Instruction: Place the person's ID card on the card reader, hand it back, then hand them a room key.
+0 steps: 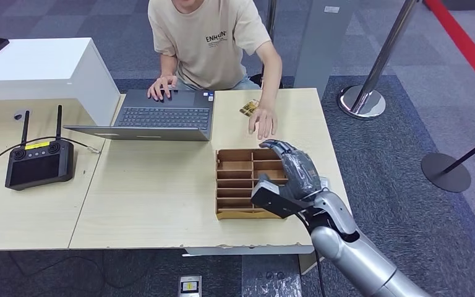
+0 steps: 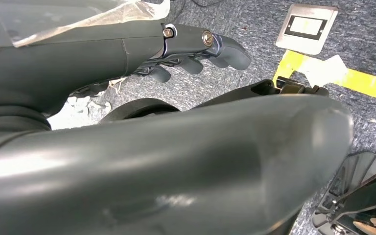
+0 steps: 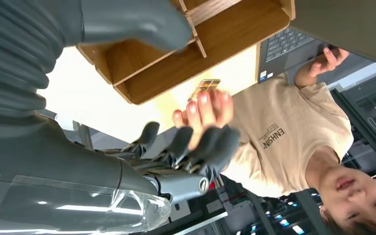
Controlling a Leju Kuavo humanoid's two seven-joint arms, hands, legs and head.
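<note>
Right hand poised over the wooden organiser, with the card resting on the counter by the person's hand.

The right hand (image 1: 290, 176) hovers empty above the wooden organiser (image 1: 238, 182), fingers apart and lightly curled, holding nothing; the left hand (image 2: 196, 49) hangs toward the floor, fingers loosely bent around nothing. The small gold-brown card (image 1: 250, 107) lies on the counter (image 1: 154, 204) just beside the person's hand (image 1: 263, 122), near the laptop (image 1: 161, 116). Likely risks: a reach toward the card may strike the person's fingers, which lie between card and robot; a flat card is hard to lift and may slide away; a low approach may catch the organiser's rim.
</note>
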